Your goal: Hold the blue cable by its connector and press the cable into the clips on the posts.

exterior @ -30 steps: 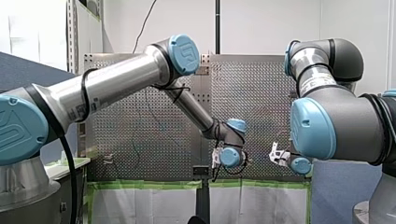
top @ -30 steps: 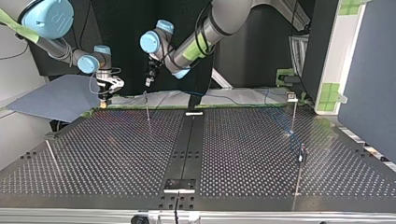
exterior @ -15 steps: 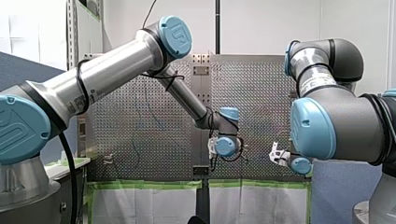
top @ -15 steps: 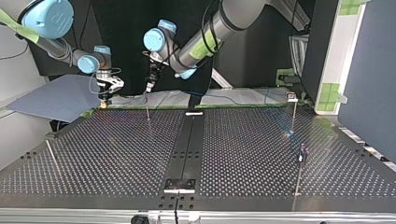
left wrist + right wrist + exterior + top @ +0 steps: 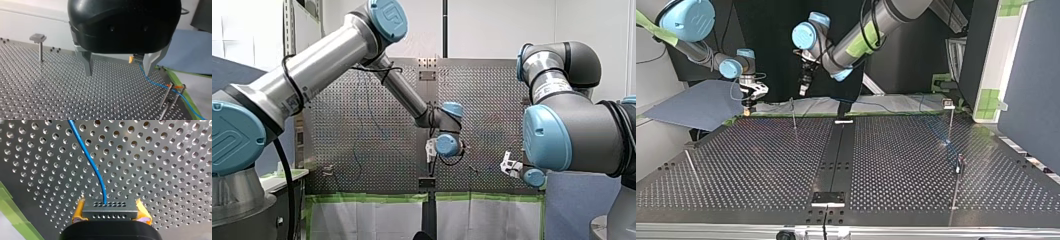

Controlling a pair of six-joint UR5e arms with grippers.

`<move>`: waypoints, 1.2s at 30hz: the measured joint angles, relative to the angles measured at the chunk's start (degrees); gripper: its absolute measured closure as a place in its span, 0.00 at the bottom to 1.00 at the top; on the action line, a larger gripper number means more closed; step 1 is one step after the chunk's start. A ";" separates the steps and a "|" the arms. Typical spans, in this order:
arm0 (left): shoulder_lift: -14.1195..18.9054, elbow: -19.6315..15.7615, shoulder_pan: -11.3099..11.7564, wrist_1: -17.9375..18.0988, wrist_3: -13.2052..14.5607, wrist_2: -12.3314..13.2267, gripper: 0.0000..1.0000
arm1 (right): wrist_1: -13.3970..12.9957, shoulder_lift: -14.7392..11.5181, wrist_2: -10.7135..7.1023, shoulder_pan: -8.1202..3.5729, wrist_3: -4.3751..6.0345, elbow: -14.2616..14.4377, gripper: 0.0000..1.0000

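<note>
In the right wrist view my right gripper (image 5: 109,216) is shut, its yellow pads clamping a grey connector (image 5: 109,208). The blue cable (image 5: 93,165) leaves the connector and runs away over the perforated table. My left gripper (image 5: 118,72) hangs above the table with its metal fingers (image 5: 87,65) wide apart and nothing between them. Ahead of it lie the held connector (image 5: 136,59) and the blue cable (image 5: 156,83), which runs to two thin posts (image 5: 167,96). In the top view my left gripper (image 5: 804,87) is above a post (image 5: 793,117); my right gripper (image 5: 748,106) is at the far left edge.
More posts stand on the table: one with a flat clip head (image 5: 38,47) beside my left gripper, and others at the top view's right (image 5: 950,117) and front left (image 5: 691,167). Green tape (image 5: 15,220) lines the table's edge.
My left arm has risen and swung toward the front view's left, carrying its gripper up and away from the post. My right arm and the connector have stayed put.
</note>
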 joint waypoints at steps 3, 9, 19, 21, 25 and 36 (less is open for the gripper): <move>1.52 -1.52 -0.30 -1.50 0.24 -1.47 0.00 | 0.00 0.06 -0.22 0.15 0.32 0.03 1.00; 4.25 -4.26 -0.48 -2.75 0.57 -3.06 0.00 | -0.12 0.13 -0.41 0.36 0.99 0.04 1.00; 9.00 -9.01 -0.56 -2.94 0.41 -3.26 0.00 | 0.84 0.14 -1.20 0.01 1.04 0.04 1.00; 10.00 -10.00 -0.42 -2.70 0.03 -3.16 0.00 | 0.77 0.13 -1.26 0.02 1.05 0.05 1.00; 11.87 -11.88 -0.21 -1.43 -1.41 -2.52 0.00 | 0.74 0.16 -1.30 0.04 1.06 0.04 1.00; 17.54 -17.54 0.31 4.10 -6.05 -0.93 0.00 | 1.06 0.14 -1.89 0.29 0.91 0.04 1.00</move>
